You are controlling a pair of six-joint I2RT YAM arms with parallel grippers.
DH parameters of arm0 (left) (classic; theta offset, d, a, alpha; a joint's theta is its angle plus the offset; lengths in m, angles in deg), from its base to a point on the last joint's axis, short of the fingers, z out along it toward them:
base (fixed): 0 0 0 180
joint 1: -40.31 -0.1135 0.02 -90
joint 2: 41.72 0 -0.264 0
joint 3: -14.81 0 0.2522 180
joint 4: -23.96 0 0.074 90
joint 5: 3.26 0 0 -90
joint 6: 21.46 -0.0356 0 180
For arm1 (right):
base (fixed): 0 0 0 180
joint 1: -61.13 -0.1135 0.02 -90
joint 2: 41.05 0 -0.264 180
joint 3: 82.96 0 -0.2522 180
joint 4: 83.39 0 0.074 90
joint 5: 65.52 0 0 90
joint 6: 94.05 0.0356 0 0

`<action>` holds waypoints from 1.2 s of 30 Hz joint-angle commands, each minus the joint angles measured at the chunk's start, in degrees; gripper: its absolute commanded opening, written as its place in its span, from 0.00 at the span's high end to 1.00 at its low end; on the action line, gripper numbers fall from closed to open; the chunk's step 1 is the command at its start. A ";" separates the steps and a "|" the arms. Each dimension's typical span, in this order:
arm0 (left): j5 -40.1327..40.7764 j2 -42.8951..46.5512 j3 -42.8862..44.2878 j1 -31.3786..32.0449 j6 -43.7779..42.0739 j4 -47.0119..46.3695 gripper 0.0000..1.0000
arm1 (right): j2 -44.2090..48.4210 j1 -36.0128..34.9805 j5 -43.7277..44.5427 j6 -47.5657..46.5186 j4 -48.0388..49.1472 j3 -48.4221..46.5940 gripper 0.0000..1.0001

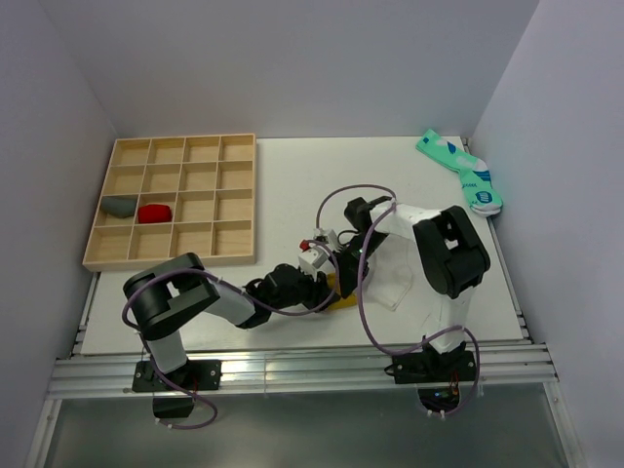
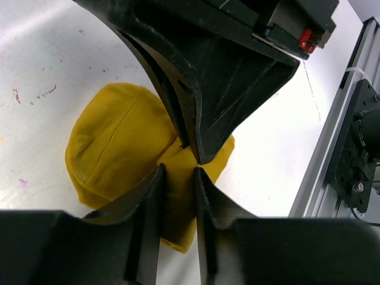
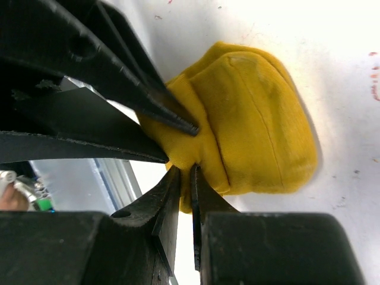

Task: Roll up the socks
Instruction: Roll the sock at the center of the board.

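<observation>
Bearing mustard sock point(image 2: 113, 148): stained white table point(image 2: 47, 71)

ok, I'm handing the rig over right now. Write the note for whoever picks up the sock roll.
Left end effector: shut on a flap of the yellow sock.
Right end effector: shut on the same flap from the opposite side.
Yellow sock: bunched into a rounded wad on the table, near its front edge.
White sock: flat on the table, just right of the wad.
Done: roll looks mostly formed.
Left: tuck the flap, release, likely stow in the tray beside the grey bundle and red bundle.
</observation>
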 commanded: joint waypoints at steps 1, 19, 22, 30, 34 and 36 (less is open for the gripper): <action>0.88 -2.04 0.87 0.35 -0.29 5.36 0.72 | 3.20 0.47 5.30 0.10 7.58 1.05 0.89; -8.60 -4.41 0.52 -5.01 10.78 7.21 0.99 | 26.31 1.52 14.63 3.45 17.86 11.32 0.53; -11.23 -3.71 1.39 -6.50 12.63 9.75 1.00 | 29.48 2.23 14.45 1.61 18.74 13.87 0.52; -20.91 -4.94 7.02 -9.93 16.32 25.65 1.00 | 36.70 2.31 10.76 -7.78 17.26 20.11 0.50; -26.18 -6.08 8.69 -12.56 18.43 29.79 1.00 | 41.53 2.05 9.53 -11.31 17.60 23.10 0.47; -28.73 -6.52 9.05 -13.45 19.31 31.29 1.00 | 43.55 1.53 9.70 -12.36 18.13 24.86 0.46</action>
